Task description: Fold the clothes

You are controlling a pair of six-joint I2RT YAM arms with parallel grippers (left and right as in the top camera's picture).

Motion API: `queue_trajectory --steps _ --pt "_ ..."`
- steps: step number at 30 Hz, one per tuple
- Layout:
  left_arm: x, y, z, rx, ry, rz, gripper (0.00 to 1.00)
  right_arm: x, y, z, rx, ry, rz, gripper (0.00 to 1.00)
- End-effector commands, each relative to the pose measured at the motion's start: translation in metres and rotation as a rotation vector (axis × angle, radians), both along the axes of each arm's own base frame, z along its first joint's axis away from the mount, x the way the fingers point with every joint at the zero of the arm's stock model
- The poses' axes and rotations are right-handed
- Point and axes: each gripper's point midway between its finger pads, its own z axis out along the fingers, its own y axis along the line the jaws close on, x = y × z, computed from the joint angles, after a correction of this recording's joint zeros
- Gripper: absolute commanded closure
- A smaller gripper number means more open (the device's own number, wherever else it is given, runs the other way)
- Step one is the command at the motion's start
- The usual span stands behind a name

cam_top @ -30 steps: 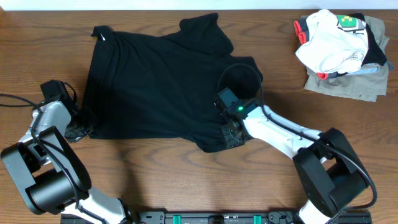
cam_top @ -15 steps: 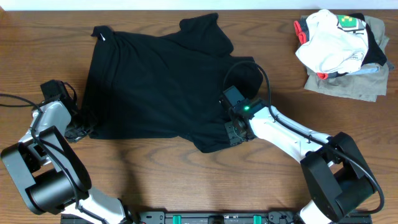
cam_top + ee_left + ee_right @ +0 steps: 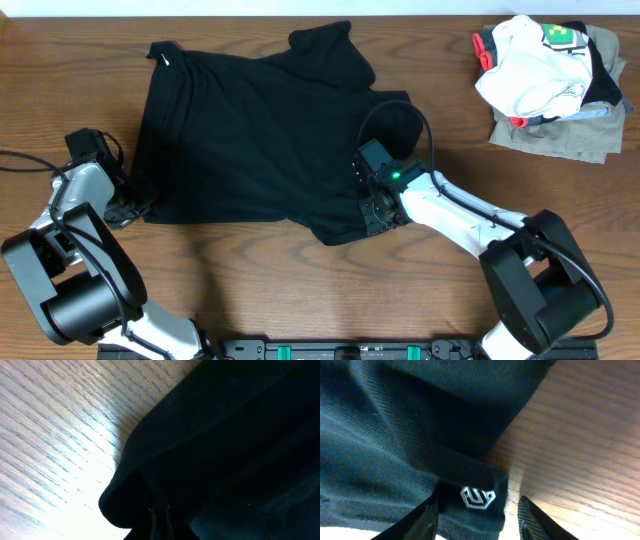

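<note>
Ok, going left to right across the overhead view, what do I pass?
left gripper at the cloth's left edge → black garment → right gripper at its lower right hem → white garment, lying on the khaki-grey garment at far right.

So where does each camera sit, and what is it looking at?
Overhead: fixed above the table, looking down on the black garment, a clothes pile and both arms.
Left wrist: on the left arm, close against the garment's edge; its pincer not discernible here.
Right wrist: on the right arm, facing the garment's logo corner between its fingers.
Shared: the black garment on wood.
</note>
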Motion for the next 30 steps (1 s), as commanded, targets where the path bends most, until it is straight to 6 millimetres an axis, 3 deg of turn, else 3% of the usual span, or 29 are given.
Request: queue_trajectory --steps 1,4,9,12,16,23,30 --pt "-0.002 -0.004 -0.002 -0.021 0.005 -0.01 0.94 -0.006 -0.003 -0.01 -0.007 0.04 -0.014 0.51" --pt "-0.002 -0.004 -0.002 -0.021 0.005 -0.01 0.94 -0.007 -0.003 -0.01 -0.007 0.04 -0.014 0.53" --pt "-0.002 -0.004 -0.002 -0.022 0.005 -0.01 0.94 -0.009 0.001 -0.01 0.014 0.056 -0.012 0.71" --pt "-0.002 -0.004 -0.002 -0.021 0.005 -0.01 0.94 -0.01 0.0 -0.01 0.013 0.059 -0.012 0.99" --pt "-0.004 -0.005 -0.001 -0.026 0.013 -0.01 0.94 -0.006 -0.001 -0.004 0.025 0.048 -0.032 0.99" --pt "-0.022 -0.015 0.029 -0.046 0.044 -0.01 0.94 0.023 -0.025 0.057 0.102 -0.077 -0.13 0.99" --pt "-0.018 -0.034 0.088 -0.074 -0.127 -0.032 0.94 0.037 -0.072 0.116 0.16 -0.218 -0.244 0.99"
